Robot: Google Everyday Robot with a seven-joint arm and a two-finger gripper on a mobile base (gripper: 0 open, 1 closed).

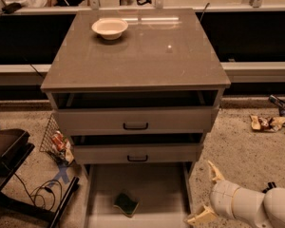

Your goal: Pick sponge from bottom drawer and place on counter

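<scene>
The sponge (126, 204), dark green over a yellow layer, lies on the floor of the open bottom drawer (104, 184), left of its middle. My gripper (206, 193) is at the lower right, just outside the drawer's right wall, open and empty, its two pale fingers spread wide. It stands well to the right of the sponge. The counter (147, 51) is the glossy grey-brown cabinet top above.
A pale bowl (109, 27) stands on the counter's far left. The two upper drawers with black handles (135, 126) are pulled out slightly. A wire basket with wrappers (57, 144) and cables lie at left; litter (266, 122) lies on the floor at right.
</scene>
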